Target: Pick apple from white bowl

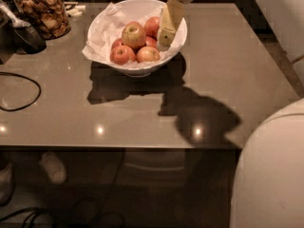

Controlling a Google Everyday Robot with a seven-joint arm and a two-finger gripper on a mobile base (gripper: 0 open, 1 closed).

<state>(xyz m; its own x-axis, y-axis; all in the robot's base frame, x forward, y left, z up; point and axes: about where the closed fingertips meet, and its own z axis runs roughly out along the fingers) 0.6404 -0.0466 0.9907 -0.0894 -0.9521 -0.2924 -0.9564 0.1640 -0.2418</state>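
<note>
Grey table (228, 70) fills most of your view. A pale rounded robot body part (270, 175) crowds the lower right corner.

White bowl (147, 69) sits far-centre on the table, lined with crumpled white paper (102, 32).

Glass jar (42, 11) of brown snacks stands at far left, well apart from the bowl.

Gripper (165, 36) hangs tilted over the bowl's right side, tip above the rim, higher than the fruit. You cannot tell whether it is spread or closed.

The apple (134, 34), yellow-green with a blush, lies topmost in the bowl, left of the gripper, with redder apples (122, 54) around it.

Black cable (19, 91) loops at the left edge.
</note>
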